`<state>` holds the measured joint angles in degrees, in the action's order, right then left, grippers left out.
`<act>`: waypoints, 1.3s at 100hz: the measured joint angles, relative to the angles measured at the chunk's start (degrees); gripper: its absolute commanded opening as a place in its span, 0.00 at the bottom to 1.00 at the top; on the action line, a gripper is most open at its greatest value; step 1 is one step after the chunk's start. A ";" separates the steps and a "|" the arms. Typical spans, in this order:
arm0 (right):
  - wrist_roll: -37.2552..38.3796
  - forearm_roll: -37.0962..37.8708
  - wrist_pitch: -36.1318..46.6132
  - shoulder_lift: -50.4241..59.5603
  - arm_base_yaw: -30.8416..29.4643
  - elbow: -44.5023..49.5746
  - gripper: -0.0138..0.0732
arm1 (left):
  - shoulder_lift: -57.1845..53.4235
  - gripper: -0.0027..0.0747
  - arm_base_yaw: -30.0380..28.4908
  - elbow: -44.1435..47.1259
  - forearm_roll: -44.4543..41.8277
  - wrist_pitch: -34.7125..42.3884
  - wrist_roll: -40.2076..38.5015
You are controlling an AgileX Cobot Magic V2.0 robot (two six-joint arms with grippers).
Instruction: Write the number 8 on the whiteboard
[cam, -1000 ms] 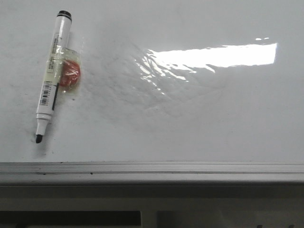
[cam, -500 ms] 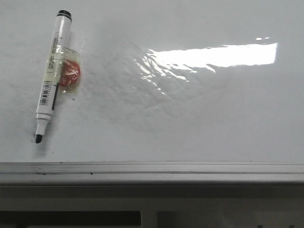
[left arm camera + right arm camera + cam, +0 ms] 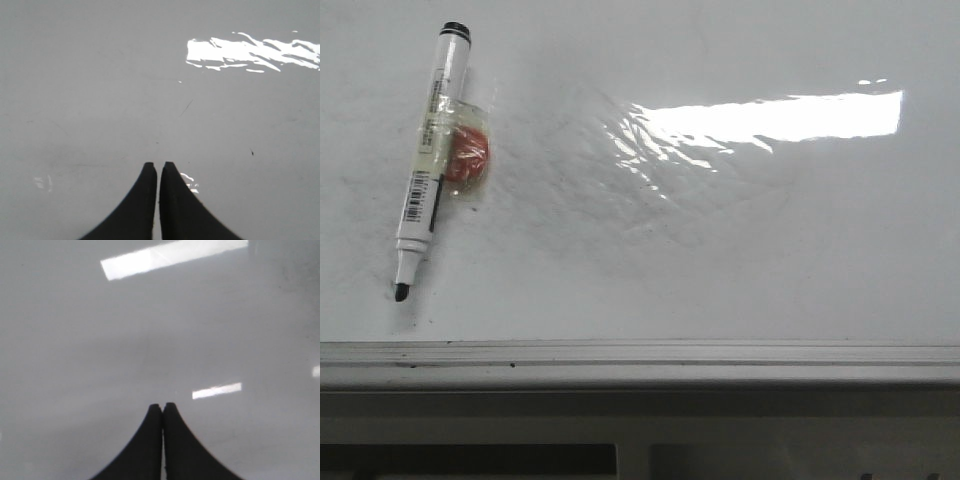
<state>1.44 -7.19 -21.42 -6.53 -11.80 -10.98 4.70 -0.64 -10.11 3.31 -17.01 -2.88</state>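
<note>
The whiteboard (image 3: 720,260) fills the front view, glossy white with faint grey smudges and wrinkled film. No number 8 shows on it. A white marker pen (image 3: 428,165) with a black tip lies uncapped at the board's left, an orange-red pad (image 3: 468,155) taped to its side. Neither gripper shows in the front view. My left gripper (image 3: 157,165) is shut and empty over bare board (image 3: 100,90). My right gripper (image 3: 163,405) is shut and empty over bare board (image 3: 75,340).
The board's grey metal frame edge (image 3: 640,362) runs along the near side. A bright light reflection (image 3: 770,115) lies on the wrinkled film at the board's upper right.
</note>
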 measured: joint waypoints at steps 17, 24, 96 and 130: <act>0.00 0.00 -0.30 -1.36 0.20 -1.57 0.09 | 2.03 0.22 0.00 -0.27 0.09 0.72 0.10; 0.00 0.00 -0.56 -1.36 0.20 -1.57 0.09 | 2.84 0.42 0.00 -0.27 0.09 2.14 0.14; 0.00 0.00 -1.15 -1.36 0.20 -1.57 0.09 | 26.34 0.58 34.61 1.28 -2.10 26.77 1.49; 0.00 0.00 -1.15 -1.44 0.20 -1.57 0.09 | 42.86 0.58 41.91 -1.14 2.20 36.02 1.49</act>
<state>1.44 -7.19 -22.57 -7.97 -11.60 -12.55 47.56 41.27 -11.25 5.52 19.00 -1.40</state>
